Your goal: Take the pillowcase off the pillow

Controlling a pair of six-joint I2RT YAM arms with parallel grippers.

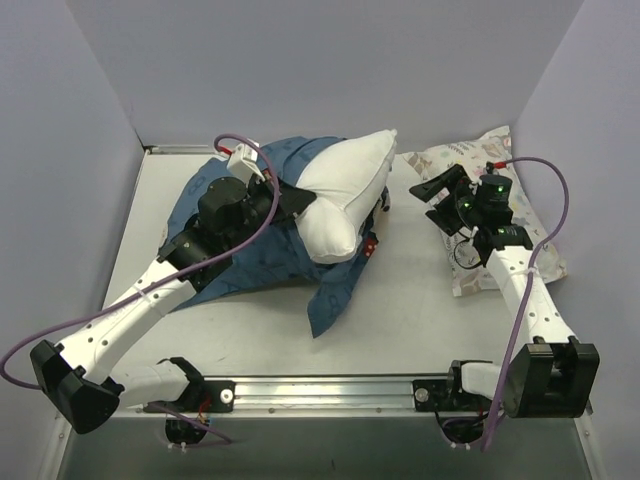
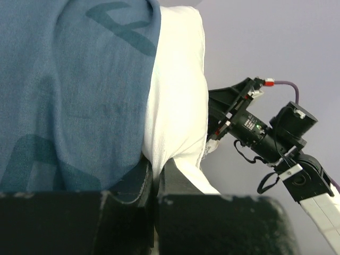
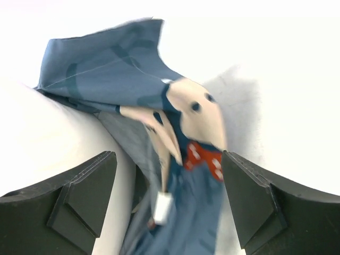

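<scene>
Position of items: the pillowcase (image 1: 250,265) lay crumpled on the table (image 1: 420,310), left of centre, towards the far edge. The pillow (image 1: 345,185) protruded from its opening, with its exposed white end raised and pointing to the far right corner. The rest of the pillow was covered by the blue fabric.

Left gripper (image 1: 300,203): located at the mouth of the pillowcase. In the left wrist view its fingers (image 2: 141,183) were drawn narrow, with a fold of white pillow fabric pinched between them and the blue cloth just beside.

Right gripper (image 1: 432,192): held above the table near the right side of the far edge, apart from the pillow, jaws spread wide and holding nothing. It stood over the left edge of a printed pillow (image 1: 520,160) lying in the far right corner. The right wrist view showed a white-and-red patch (image 3: 204,159) on the pillowcase opening.
</scene>
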